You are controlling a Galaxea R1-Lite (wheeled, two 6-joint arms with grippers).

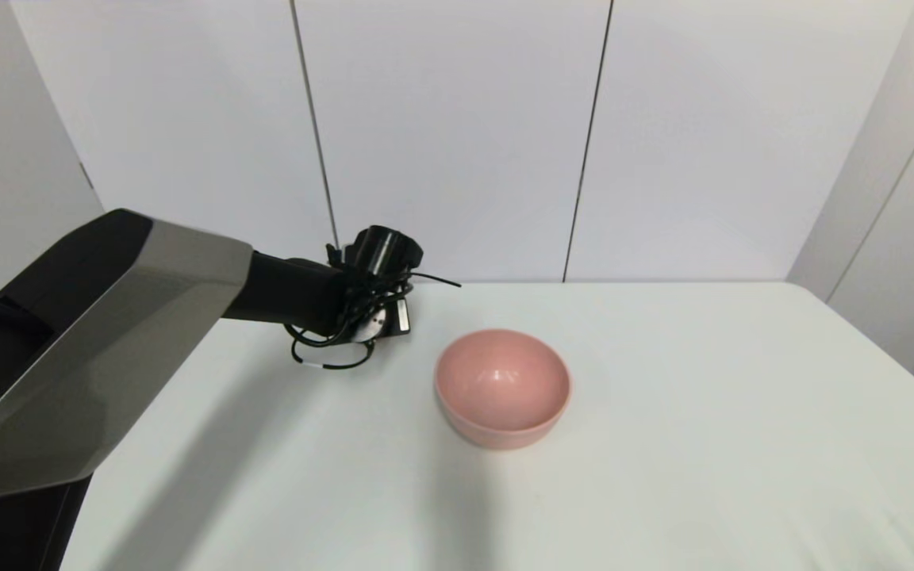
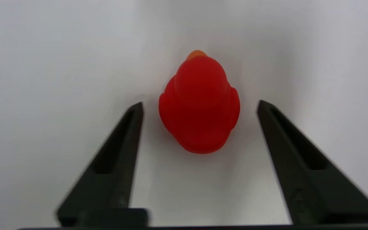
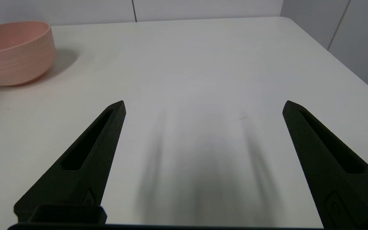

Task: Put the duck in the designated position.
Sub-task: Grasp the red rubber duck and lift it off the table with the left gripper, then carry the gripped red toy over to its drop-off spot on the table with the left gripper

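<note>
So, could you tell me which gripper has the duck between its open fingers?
The left gripper: the duck sits untouched between its fingers; the right gripper frames only bare table.

No legible text, label, brand, number or sign appears on any surface in the three views; the bowl (image 1: 502,388), beside the left arm, carries no readable marking.

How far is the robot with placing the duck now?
Done: the left tool is lined up over the duck, fingers open on either side, not touching it. In hand: the grasp. Left: lifting and placing it; the pink bowl holds nothing. The right tool hangs open over bare table.
</note>
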